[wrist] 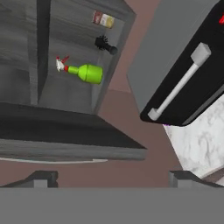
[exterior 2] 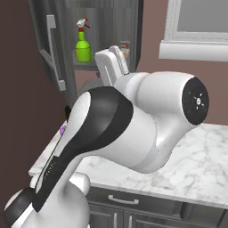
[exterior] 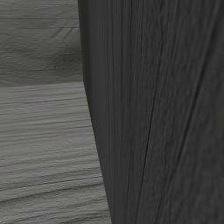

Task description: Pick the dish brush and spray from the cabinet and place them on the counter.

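**Hand view: both things sit in the cabinet, nothing picked yet**

Hand view looks into the open cabinet (wrist: 65, 39) from the side, so everything looks tipped over. The green spray (wrist: 85, 72) bottle stands on a shelf, with its white and red top pointing away from the shelf. Near it, on the same shelf, is the dish brush (wrist: 105, 45), a small black thing with a bristly head. A little jar (wrist: 103, 19) with a red label sits farther along.

The gripper (wrist: 111, 179) has its two dark tips spread wide apart at the bottom of the hand view. Nothing is between them. It is well apart from the spray and the brush.

From the right base view, the spray stands upright on the shelf, up high behind the big white arm (exterior 2: 133, 129). The cabinet door (exterior 2: 49, 49) is swung open to the left. The white marble counter (exterior 2: 196, 164) lies below, to the right. The arm hides the brush in this view.

The left base view is pressed up close to dark wood, maybe the door.

So the task has hardly begun. The door is open, which helps. I think the gripper has to reach in, grab one thing, set it on the counter, then go back for the other.
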Controlling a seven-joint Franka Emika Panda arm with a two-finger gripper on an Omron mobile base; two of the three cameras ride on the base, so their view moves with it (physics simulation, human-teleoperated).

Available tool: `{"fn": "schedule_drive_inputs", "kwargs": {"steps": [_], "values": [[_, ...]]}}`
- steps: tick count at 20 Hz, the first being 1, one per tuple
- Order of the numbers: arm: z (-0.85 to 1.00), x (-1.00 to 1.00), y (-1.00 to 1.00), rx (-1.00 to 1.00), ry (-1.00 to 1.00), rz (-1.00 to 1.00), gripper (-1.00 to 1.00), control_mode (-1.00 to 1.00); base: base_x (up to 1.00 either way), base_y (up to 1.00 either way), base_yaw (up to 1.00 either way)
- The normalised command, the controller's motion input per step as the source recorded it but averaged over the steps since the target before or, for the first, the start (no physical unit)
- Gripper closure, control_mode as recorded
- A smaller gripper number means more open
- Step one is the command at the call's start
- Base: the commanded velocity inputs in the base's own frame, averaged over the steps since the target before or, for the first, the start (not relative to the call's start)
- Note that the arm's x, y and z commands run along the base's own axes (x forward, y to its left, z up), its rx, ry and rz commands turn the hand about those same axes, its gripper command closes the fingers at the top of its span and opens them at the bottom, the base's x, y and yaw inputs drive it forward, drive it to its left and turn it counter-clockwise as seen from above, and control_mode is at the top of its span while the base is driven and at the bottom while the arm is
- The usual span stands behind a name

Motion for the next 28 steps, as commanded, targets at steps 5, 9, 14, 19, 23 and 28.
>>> {"fn": "schedule_drive_inputs", "kwargs": {"steps": [5, 9, 14, 19, 23, 28], "values": [[0.01, 0.16, 0.0, 0.11, 0.0, 0.06, -1.0, -1.0, 0.0, 0.0, 0.0], [0.01, 0.09, 0.0, 0.13, 0.0, 0.11, -1.0, -1.0, 0.0, 0.0, 0.0], [0.03, 0.0, 0.0, 0.08, 0.0, 0.12, -1.0, -1.0, 0.0, 0.0, 0.0], [0.0, 0.01, 0.13, 0.02, 0.0, 0.08, -1.0, -1.0, 0.0, 0.0, 0.0], [0.0, 0.12, 0.16, 0.0, 0.0, 0.05, -1.0, -1.0, 0.0, 0.0, 0.0], [0.0, 0.1, 0.07, 0.0, 0.0, 0.03, -1.0, -1.0, 0.0, 0.0, 0.0]]}}
